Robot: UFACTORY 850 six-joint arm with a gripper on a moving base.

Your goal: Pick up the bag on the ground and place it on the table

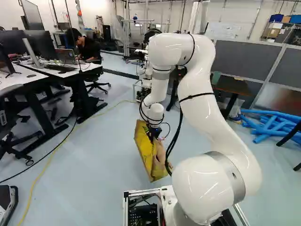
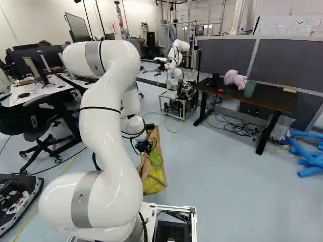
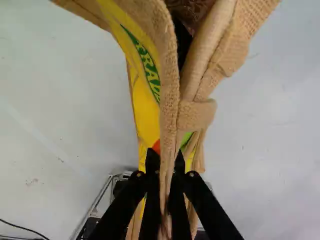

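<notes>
A pale floor (image 2: 232, 201) spreads beneath a white robot arm (image 2: 108, 118). A dark counter (image 2: 270, 99) stands farther ahead, right. Well apart from it, a tan-and-yellow bag (image 2: 155, 176) hangs tilted, perhaps just off the floor. A pink plush toy (image 2: 234, 79) sits on the counter. The jaws grasp the bag's burlap edge.

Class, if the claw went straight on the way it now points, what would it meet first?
Most likely the bag: the claw pinches its edge, and more of it lies just ahead. The floor comes beyond, though how far is unclear.
</notes>
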